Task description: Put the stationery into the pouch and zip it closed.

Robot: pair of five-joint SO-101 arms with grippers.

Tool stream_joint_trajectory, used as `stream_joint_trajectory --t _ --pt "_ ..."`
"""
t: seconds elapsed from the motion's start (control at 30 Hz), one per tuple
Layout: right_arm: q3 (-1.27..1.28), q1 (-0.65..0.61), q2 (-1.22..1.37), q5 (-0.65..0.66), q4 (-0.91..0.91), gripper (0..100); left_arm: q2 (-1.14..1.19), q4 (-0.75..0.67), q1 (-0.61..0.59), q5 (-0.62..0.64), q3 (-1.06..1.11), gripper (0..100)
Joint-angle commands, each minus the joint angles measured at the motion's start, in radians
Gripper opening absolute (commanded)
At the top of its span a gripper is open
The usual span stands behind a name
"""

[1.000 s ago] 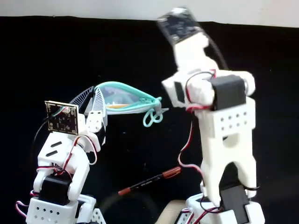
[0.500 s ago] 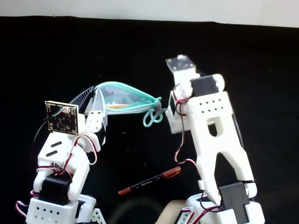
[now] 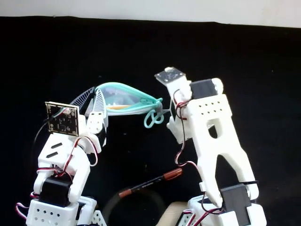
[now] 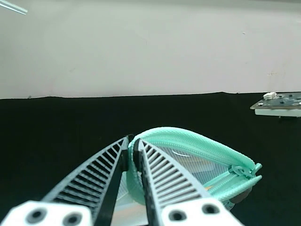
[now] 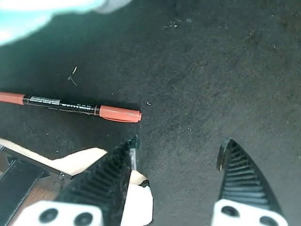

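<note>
Item 1: pouch (image 3: 123,95), mint-green zip edging with clear sides, gripped at one end by the left gripper (image 4: 132,142), whose fingers are clamped together on the zip band. The mouth gapes open along its length. A looped mint cord (image 3: 153,118) hangs from the far end, close beside the right arm (image 3: 211,132). A slim yellowish item (image 3: 117,107) shows through the clear side; its kind cannot be told. Item 2: pen (image 5: 70,104), black barrel with a reddish-brown cap and tail, lying flat on the black table (image 3: 56,56), outside the pouch and well apart from it, between the two arm bases in the high view. Item 3: right gripper (image 5: 181,143), pointed down at the table, fingers spread wide and holding nothing, one fingertip near the pen's capped end without touching it. Item 4: pale flat piece (image 5: 84,160) at the table's near edge, beside the arm bases.
</note>
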Motion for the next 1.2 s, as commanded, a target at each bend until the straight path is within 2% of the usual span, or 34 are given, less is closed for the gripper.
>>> stream_joint_trajectory --t 0.0,0.1,0.27,0.37,0.53,0.77,0.93,1.17 --pt "-0.001 0.048 -0.012 -0.118 0.015 26.6 0.079 0.014 -0.004 0.012 0.116 1" --pt "0.031 0.077 -0.012 -0.242 0.015 26.6 0.079 -0.012 -0.044 0.012 0.107 1" --pt "0.163 0.048 -0.012 -0.358 0.013 26.6 0.079 -0.098 -0.148 0.011 0.088 1" --pt "0.196 0.007 -0.008 -0.482 0.012 26.6 0.079 -0.124 -0.18 0.009 0.088 1" --pt "0.205 -0.062 -0.004 -0.775 0.012 26.6 0.079 -0.13 -0.2 0.009 0.09 1" --pt "0.208 -0.237 -0.005 -1.076 0.012 26.6 0.079 -0.13 -0.2 0.008 0.09 1" --pt "0.209 -0.248 0.001 -1.2 -0.031 26.6 0.079 -0.13 -0.2 0.011 0.093 1" --pt "0.248 -0.254 0.001 -1.264 -0.151 26.6 0.079 -0.13 -0.2 0.012 0.094 1"
